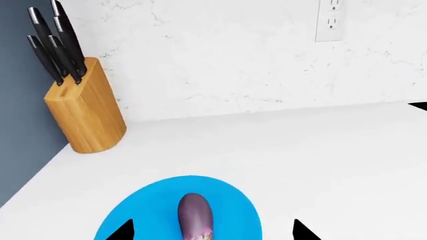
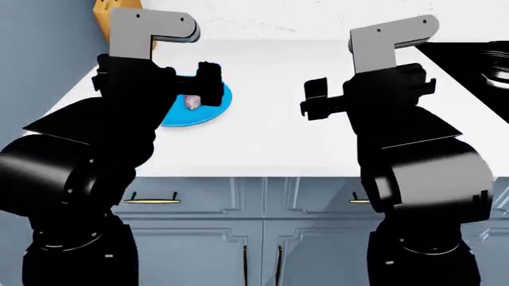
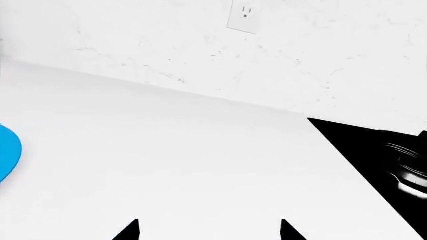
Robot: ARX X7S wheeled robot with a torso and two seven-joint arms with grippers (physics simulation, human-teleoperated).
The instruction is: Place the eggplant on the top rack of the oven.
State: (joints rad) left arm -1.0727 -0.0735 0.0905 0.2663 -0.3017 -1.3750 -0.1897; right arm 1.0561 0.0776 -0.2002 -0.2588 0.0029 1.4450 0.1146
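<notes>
The eggplant (image 1: pixel 195 216) is dark purple with a paler mottled end and lies on a blue plate (image 1: pixel 150 210) on the white counter. In the head view the eggplant (image 2: pixel 192 102) shows partly behind my left arm. My left gripper (image 1: pixel 212 231) is open, its two black fingertips (image 1: pixel 123 231) spread to either side of the eggplant above the plate. My right gripper (image 3: pixel 209 231) is open and empty over bare counter, to the right of the plate (image 3: pixel 8 150). The oven and its top rack are out of view.
A wooden knife block (image 1: pixel 85 107) with black-handled knives stands in the counter's back left corner by a blue-grey wall. A black cooktop (image 3: pixel 373 155) lies at the right. A white backsplash with an outlet (image 1: pixel 330 20) runs behind. Grey-blue cabinets (image 2: pixel 238 196) sit below the counter.
</notes>
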